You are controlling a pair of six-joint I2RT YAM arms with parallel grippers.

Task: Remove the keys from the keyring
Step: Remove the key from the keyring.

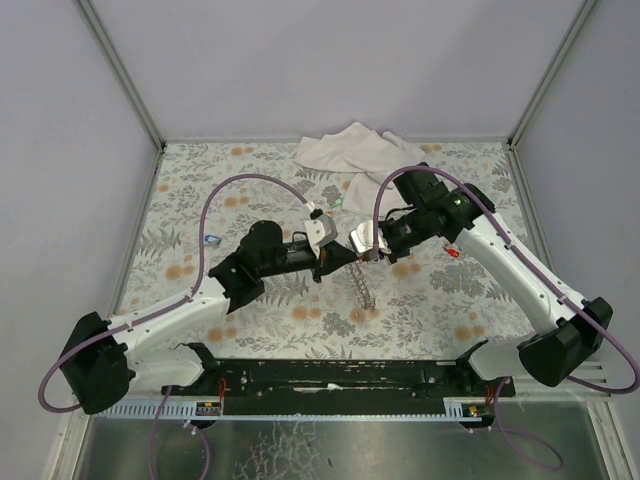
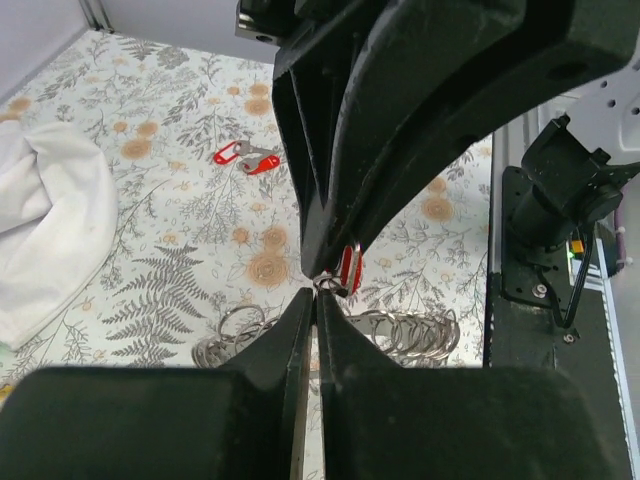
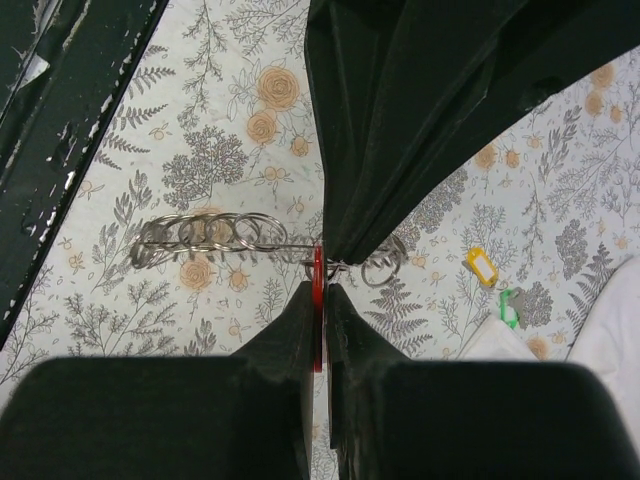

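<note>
Freeing red key (image 3: 318,335): my right gripper (image 3: 320,288) clamps it, left gripper (image 2: 312,296) pinches keyring (image 3: 210,232); next likely needs careful unthreading.

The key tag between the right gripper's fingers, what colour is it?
Red key tag, clearest in the right wrist view.

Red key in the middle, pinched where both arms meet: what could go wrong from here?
1. Both arms work on one tiny spot. The right end effector pinches the red key, and the left end effector seems to clamp the chain right beside it. A slightly off pull could let either slip.
2. Most of the chain hangs loose in the air, so pulling might just drag it along instead of freeing the key.
</note>
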